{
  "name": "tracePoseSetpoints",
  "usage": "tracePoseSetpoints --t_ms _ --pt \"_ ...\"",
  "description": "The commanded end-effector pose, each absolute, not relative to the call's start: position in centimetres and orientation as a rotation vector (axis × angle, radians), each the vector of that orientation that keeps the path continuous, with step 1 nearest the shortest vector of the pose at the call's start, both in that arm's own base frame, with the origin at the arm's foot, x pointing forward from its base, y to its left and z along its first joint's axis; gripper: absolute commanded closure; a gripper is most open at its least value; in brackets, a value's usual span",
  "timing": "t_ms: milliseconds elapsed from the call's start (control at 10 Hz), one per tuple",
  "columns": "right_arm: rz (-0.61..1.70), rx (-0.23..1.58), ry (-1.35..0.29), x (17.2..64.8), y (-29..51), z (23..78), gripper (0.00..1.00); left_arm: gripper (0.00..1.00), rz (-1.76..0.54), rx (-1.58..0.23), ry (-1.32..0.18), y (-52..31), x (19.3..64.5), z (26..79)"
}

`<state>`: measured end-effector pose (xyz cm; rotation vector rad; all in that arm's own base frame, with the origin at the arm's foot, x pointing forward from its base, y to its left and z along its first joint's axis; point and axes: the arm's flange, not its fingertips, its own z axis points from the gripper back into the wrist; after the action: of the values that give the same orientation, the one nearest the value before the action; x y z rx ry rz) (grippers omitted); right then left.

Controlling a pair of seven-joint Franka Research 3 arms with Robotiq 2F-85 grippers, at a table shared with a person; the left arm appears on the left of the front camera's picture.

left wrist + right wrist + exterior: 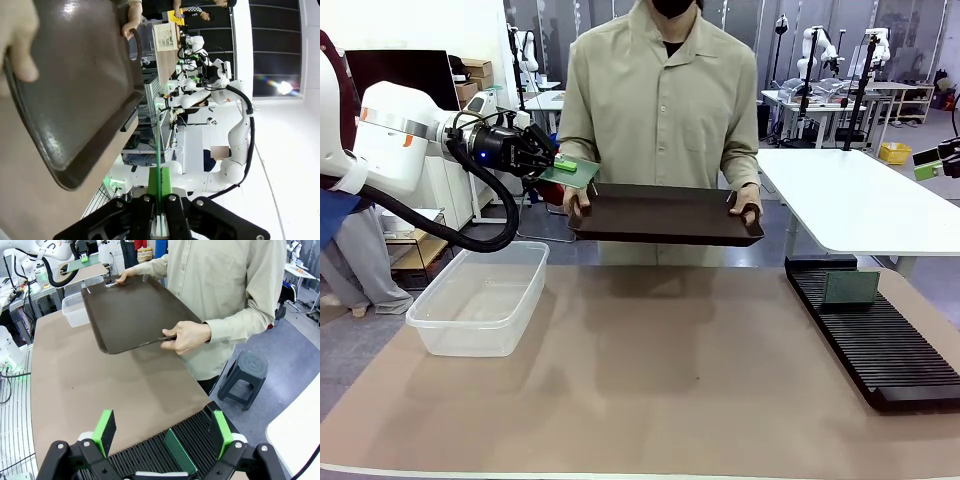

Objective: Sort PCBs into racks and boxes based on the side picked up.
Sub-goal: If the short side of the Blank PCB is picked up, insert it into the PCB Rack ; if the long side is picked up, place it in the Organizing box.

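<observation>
Holding one PCB (576,172) by its edge, left gripper (558,163) is clamped on it up by the tray's (660,215) left end, above & behind the clear box (480,300). Other PCB (850,288) stands upright in the rack (880,335) on the right. Right gripper (165,432) hangs over that rack w/ jaws wide apart, nothing in them. Person's hands (748,203) hold the tray level. Boards look thin, light, stiff; prob. slick faces, so an edge pinch suits best, w/ care not to flex or scrape.
</observation>
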<state>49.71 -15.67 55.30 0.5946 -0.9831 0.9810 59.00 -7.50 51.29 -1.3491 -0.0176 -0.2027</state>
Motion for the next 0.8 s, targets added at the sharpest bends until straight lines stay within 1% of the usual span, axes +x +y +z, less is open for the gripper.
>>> tracePoseSetpoints --t_ms 0,700 --pt "0.977 0.589 -0.984 49.77 -15.61 55.25 0.0 1.0 -0.217 -1.349 -0.023 -7.56 58.95 51.3" --pt "0.977 0.589 -0.984 49.77 -15.61 55.25 0.0 1.0 -0.217 -1.349 -0.023 -7.56 58.95 51.3"
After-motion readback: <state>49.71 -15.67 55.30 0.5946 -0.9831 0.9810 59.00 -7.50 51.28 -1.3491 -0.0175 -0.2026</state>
